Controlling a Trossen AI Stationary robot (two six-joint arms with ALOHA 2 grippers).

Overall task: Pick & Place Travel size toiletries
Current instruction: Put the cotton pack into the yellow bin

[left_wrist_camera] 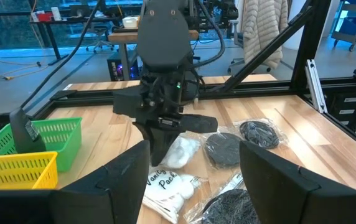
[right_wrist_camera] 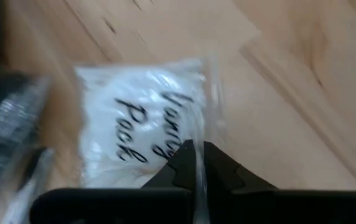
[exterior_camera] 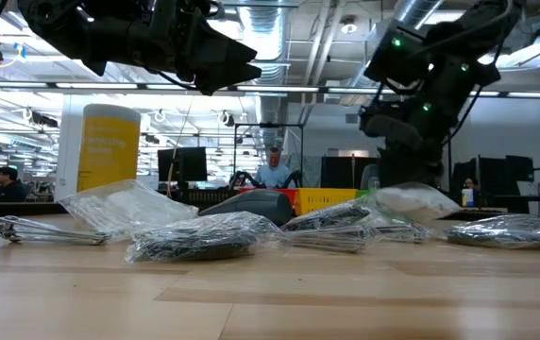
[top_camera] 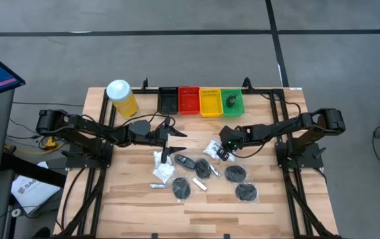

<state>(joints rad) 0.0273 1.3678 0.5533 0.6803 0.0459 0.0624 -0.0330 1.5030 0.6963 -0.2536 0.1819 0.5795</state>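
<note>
Glossy clear plastic sachet [right_wrist_camera: 144, 118] on matt pale wood table [right_wrist_camera: 302, 81].

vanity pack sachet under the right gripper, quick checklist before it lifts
1. Right gripper shut on the vanity pack sachet: ok, fingers pinch its clear edge.
2. Sachet off the table: not ok, it lies on the wood.
3. Neighbouring black disc apart from the grip: ok.
4. Green tray has room: cannot tell, a dark item sits inside.
5. Left gripper out of the way: ok, open, above the table's left side.
</note>
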